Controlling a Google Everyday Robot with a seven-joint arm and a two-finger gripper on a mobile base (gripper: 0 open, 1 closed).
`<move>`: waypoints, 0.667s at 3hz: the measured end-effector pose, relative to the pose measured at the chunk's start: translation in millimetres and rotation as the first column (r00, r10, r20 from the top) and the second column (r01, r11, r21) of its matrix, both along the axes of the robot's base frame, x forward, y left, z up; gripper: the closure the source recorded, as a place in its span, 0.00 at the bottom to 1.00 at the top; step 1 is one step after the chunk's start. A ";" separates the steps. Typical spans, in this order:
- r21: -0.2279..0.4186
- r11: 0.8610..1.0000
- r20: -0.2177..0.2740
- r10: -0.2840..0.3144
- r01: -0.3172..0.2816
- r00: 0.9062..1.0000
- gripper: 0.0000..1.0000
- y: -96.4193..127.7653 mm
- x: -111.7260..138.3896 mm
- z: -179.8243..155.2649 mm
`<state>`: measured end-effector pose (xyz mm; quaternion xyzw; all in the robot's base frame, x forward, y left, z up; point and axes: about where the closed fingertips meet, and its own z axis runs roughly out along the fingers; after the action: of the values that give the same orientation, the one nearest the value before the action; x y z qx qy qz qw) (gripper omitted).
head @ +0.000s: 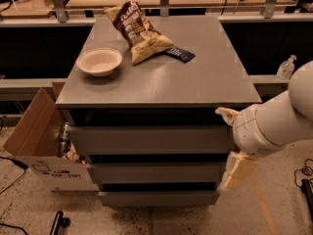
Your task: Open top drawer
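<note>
In the camera view the top drawer (pixel 146 140) sits just under the grey cabinet top (pixel 205 77) that carries a bowl (pixel 99 61) and a chip bag (pixel 139 31) — the gripper (pixel 230 146) is at the drawer front's right end, jaws spread wide, gripping nothing

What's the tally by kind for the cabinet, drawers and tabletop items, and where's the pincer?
Top drawer: 1
Narrower drawers: 2
Bowl: 1
Chip bag: 1
Dark flat packet: 1
Total: 6
Pincer, open, by the top drawer's right end.
</note>
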<state>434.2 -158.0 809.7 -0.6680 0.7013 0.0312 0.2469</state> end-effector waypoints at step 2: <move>-0.105 0.990 -0.057 0.092 -0.098 0.994 0.12 43.1 14.4 -72.4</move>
<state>448.6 -114.9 737.3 -0.7119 0.6756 0.0222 0.1903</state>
